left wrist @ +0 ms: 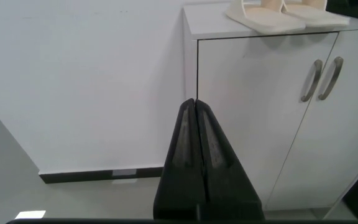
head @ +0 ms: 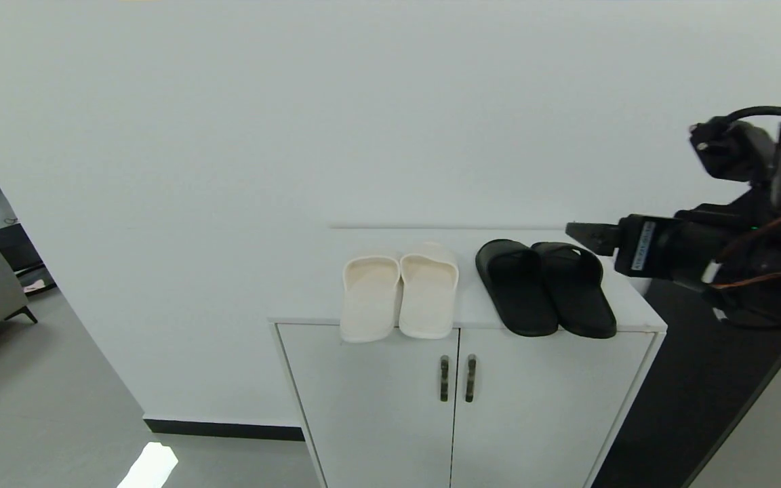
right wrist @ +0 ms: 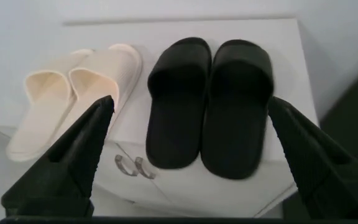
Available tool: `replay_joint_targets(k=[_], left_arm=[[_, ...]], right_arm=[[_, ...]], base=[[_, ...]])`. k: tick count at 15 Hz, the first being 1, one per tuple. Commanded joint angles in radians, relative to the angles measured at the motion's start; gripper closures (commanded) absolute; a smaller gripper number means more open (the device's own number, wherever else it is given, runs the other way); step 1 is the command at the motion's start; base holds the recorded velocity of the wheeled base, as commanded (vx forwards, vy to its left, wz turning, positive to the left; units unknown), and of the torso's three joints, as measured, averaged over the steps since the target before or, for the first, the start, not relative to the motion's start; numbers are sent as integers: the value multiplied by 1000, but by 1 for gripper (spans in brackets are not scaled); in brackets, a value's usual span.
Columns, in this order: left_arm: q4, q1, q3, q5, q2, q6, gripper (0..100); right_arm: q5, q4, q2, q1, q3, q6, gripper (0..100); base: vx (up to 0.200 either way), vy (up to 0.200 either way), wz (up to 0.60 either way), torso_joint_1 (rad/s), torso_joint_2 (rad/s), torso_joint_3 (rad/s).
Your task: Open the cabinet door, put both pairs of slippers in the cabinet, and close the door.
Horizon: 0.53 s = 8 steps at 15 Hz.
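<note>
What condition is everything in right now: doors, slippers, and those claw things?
Cabinet doors: both shut.
Cream slippers: side by side on the cabinet top, ends overhanging the front edge.
Black slippers: side by side on the top, beside the cream pair.
Left gripper: shut, holding nothing.
Right gripper: open, holding nothing.

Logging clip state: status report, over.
Left gripper shut, empty, by cabinet. Right gripper open, facing black slippers. Doors closed; cream slippers also on top. Handles unobstructed.
</note>
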<state>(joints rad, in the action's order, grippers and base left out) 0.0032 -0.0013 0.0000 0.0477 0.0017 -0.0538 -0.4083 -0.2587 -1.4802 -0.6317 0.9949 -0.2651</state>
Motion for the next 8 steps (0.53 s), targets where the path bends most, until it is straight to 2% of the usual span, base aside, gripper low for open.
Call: replay_joint_targets(k=[1, 8], left_arm=[[0, 0, 0, 0, 0, 2, 100], [0, 1, 0, -2, 0, 34, 100]], right_arm=[[-10, -17, -163, -2, 65, 26, 0], [-7, -172, -357, 64, 79, 63, 0]], base=[[0, 0, 0, 0, 0, 0], [0, 0, 0, 0, 0, 0]])
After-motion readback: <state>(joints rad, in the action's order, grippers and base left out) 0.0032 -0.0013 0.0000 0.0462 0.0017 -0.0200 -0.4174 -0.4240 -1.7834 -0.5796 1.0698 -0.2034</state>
